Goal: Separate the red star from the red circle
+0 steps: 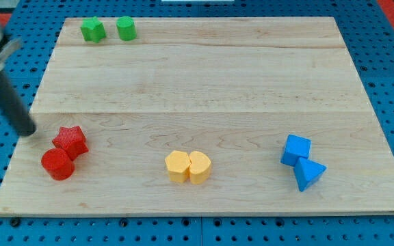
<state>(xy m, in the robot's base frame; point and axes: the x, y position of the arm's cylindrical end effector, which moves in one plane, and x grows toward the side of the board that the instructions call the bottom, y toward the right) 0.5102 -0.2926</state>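
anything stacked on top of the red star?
No. The red star has a bare top face; the red circle sits beside it at its lower left, touching. My tip is just left of the star. Whatever lies under the star is hidden.

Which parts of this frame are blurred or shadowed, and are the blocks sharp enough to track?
Camera view: the rod is motion-blurred, worst near the top left corner, my tip softer than the blocks; red star and red circle, touching, are sharp; lighting is even and diffuse, with only faint shadows under the blocks; no glare on the board.
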